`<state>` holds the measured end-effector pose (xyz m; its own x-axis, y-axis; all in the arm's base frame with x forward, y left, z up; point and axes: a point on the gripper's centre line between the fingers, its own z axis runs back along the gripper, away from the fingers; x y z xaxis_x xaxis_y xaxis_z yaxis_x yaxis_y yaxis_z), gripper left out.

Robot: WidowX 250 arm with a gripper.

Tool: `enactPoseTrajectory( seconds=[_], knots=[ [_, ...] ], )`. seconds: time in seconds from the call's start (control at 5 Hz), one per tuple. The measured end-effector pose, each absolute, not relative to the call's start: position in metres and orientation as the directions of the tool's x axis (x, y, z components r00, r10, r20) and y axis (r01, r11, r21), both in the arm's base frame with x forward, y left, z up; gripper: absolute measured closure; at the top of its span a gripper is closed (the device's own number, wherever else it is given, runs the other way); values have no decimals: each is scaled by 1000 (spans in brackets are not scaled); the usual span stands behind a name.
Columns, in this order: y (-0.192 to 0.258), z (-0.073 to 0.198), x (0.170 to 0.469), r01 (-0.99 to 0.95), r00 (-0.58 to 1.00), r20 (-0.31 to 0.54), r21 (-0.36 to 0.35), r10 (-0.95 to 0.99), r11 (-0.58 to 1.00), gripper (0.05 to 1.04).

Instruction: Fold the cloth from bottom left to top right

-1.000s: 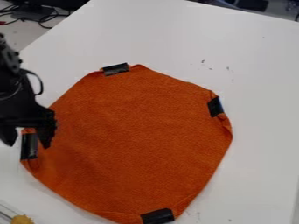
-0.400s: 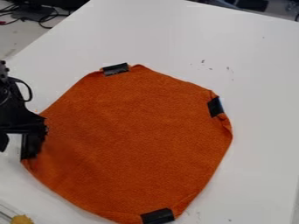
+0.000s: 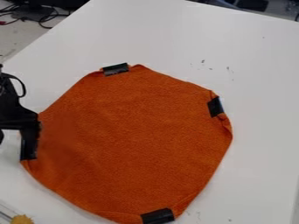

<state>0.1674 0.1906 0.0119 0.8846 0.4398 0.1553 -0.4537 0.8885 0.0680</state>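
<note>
1. One orange cloth (image 3: 134, 135) lies spread flat on the white surface (image 3: 257, 57), unfolded.
2. Black gripper (image 3: 15, 141) at the left edge of the view; its jaws are spread, one by the cloth's left tape (image 3: 28, 149), the other out beyond the cloth.
3. Likely risk: if the gripper sits too high or too far out, the jaws may close on air or catch only the tape, so the corner slips free or the tape peels.
4. Compared with the earlier frames, the gripper is farther left; the cloth is unmoved.
</note>
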Motion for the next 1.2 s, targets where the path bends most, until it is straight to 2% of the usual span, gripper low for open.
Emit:
enactPoseTrajectory(
  seconds=[0.2, 0.4, 0.8, 1.0, 1.2],
  knots=[
    [190, 6, 170, -453, 884, 158, 49, 440, 890, 84],
    [190, 4, 171, -453, 882, 162, 34, 443, 891, 129],
    [194, 3, 177, -441, 887, 168, 32, 430, 897, 632],
    [192, 3, 177, -439, 890, 157, 37, 428, 898, 837],
    [189, 6, 176, -446, 890, 130, 51, 437, 894, 966]
  ],
)
